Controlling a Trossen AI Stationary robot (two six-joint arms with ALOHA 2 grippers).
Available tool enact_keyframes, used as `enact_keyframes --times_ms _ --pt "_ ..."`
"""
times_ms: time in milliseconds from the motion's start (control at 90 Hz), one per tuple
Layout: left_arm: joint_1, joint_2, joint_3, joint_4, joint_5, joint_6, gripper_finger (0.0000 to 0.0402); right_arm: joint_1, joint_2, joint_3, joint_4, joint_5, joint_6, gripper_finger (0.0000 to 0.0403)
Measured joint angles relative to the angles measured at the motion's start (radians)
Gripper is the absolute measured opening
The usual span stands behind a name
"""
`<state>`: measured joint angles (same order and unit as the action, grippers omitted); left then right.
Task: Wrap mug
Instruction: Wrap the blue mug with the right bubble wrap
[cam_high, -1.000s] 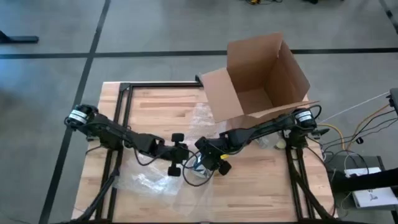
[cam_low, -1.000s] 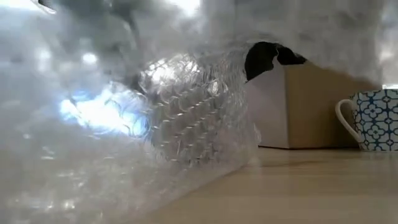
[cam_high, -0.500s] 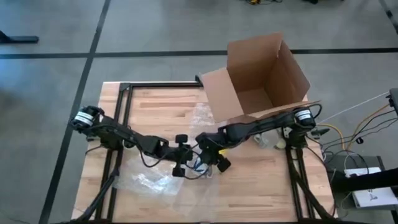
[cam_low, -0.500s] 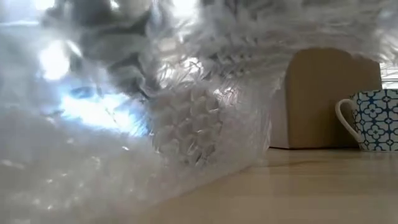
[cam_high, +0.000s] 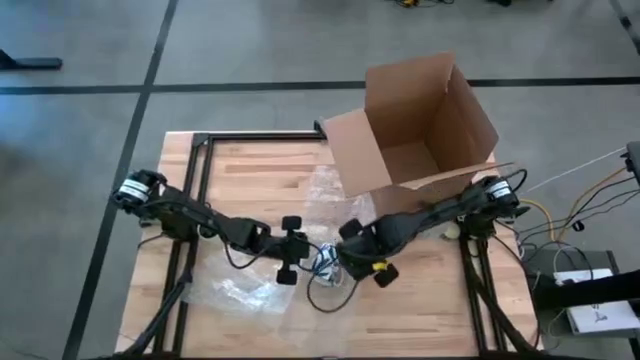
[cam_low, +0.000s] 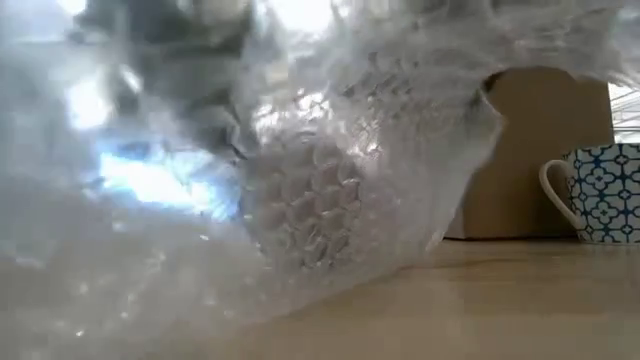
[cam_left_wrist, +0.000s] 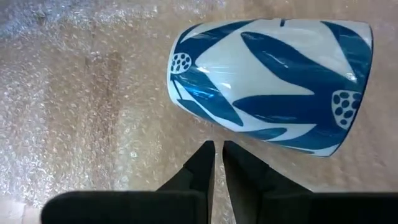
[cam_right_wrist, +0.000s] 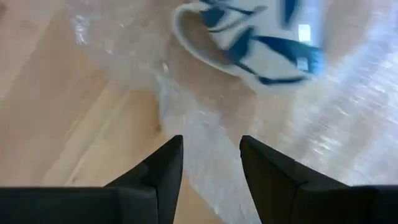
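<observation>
A white mug with blue leaves (cam_left_wrist: 273, 74) lies on its side on a sheet of bubble wrap (cam_high: 245, 290) near the table's middle (cam_high: 328, 262). My left gripper (cam_left_wrist: 216, 152) is shut, its tips just short of the mug's side, coming from the table's left (cam_high: 305, 255). My right gripper (cam_right_wrist: 211, 152) is open on the mug's right (cam_high: 352, 264), and a ridge of wrap runs between its fingers toward the mug (cam_right_wrist: 249, 43). In the low view the raised wrap (cam_low: 300, 200) hides the mug and both grippers. My right gripper stands open astride a ridge of bubble wrap (cam_right_wrist: 202, 134) that lies on the table. I cannot tell whether either finger touches it.
An open cardboard box (cam_high: 420, 120) stands at the far right, and shows behind the wrap in the low view (cam_low: 545, 150). A second mug with a blue pattern (cam_low: 600, 192) stands upright at the right. Bare wood lies along the near right (cam_high: 430, 310).
My right gripper has moved toward the table's near right, away from the mug. My left gripper has shifted a little to the right, toward the mug. In the low view the raised wrap has spread to the right, covering more of the box.
</observation>
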<state>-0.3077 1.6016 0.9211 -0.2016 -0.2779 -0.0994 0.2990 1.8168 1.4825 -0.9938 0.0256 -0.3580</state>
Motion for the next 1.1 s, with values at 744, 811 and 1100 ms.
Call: enact_keyframes --times_ms 744,811,1100 --pt "0.001 0.000 -0.001 -0.023 0.000 -0.023 0.0020 0.179 0.001 -0.219 0.117 0.281 0.049 0.0175" --pt "0.001 0.000 -0.001 -0.023 0.000 -0.023 0.0020 0.189 0.001 -0.239 0.179 0.281 0.043 0.0174" --pt "0.002 0.007 -0.001 0.020 -0.007 -0.006 0.0020 0.152 0.001 -0.261 0.280 0.290 0.073 0.0088"
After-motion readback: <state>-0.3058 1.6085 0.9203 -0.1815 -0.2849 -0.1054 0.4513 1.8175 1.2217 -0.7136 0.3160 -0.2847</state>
